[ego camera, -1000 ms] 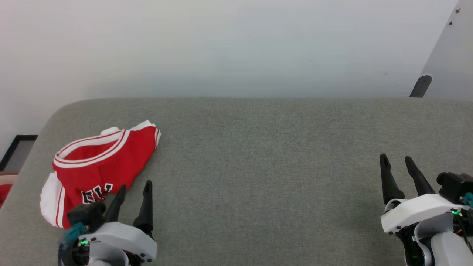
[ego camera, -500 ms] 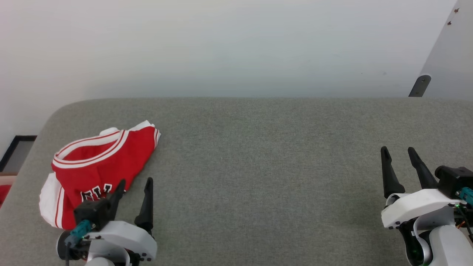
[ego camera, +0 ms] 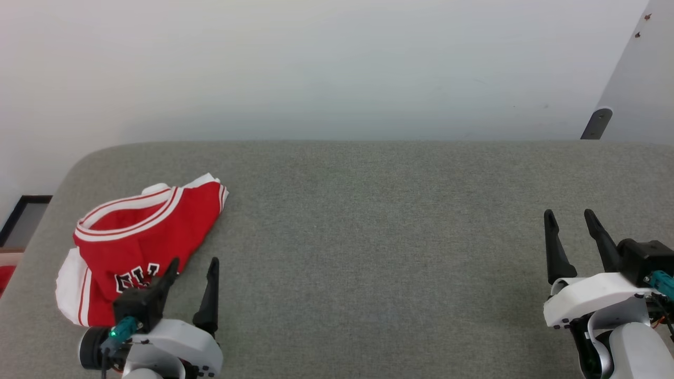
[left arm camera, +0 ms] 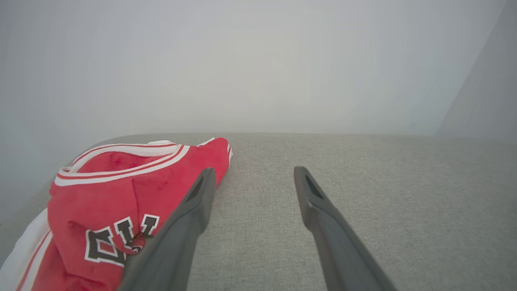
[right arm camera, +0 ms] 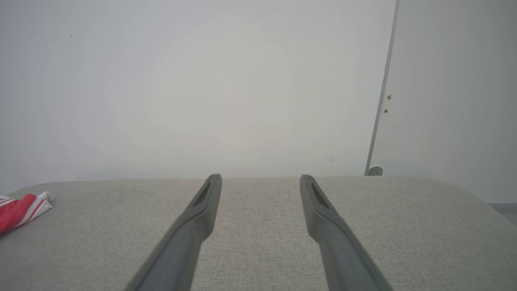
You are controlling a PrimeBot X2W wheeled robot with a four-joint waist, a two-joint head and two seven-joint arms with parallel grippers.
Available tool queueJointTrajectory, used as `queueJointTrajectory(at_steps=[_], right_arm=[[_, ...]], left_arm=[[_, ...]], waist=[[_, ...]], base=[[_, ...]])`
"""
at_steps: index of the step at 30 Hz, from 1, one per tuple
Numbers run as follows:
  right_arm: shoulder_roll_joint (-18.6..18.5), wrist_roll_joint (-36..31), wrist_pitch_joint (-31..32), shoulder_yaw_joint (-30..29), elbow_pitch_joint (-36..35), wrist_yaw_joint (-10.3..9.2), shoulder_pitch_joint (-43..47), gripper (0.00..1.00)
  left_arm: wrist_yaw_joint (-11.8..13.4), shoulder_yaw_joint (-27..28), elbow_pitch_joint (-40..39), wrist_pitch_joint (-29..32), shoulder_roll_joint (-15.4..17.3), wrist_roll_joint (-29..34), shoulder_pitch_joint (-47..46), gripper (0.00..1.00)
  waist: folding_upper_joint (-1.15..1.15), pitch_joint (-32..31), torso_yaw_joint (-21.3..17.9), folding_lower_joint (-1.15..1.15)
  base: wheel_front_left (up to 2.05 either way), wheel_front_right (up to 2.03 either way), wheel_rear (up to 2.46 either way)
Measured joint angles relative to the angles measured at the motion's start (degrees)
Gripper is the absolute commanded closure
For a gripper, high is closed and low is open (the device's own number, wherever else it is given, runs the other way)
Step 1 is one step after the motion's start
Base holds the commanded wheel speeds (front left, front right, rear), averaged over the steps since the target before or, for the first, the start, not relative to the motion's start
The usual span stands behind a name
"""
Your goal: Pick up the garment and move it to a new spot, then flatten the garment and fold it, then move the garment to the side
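Where grey padded surface (ego camera: 368, 237) rounds off at 9 o'clock, one garment (ego camera: 142, 231) lies crumpled: red, white-striped neckline toward 12, black-and-white lettering toward 6, white sleeve at its 8 o'clock edge. Two grippers, both released, nothing between fingers. Left gripper (ego camera: 193, 261) at 7 o'clock, one finger across lettering, contact unclear, other over bare fabric. Right gripper (ego camera: 568, 213) at 4 o'clock, well apart from garment.
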Motion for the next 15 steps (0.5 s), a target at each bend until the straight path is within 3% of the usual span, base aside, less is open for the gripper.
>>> queueJointTrajectory(at_steps=[15], right_arm=[[0.79, -3.03, -2.05, -0.67, -0.04, 0.00, 0.72, 0.00]], left_arm=[[-1.51, 1.14, 1.16, -1.53, -0.58, 2.74, -0.35, 0.00]], waist=[[0.00, -0.08, -0.02, 0.00]], base=[[0.00, 0.00, 0.00]])
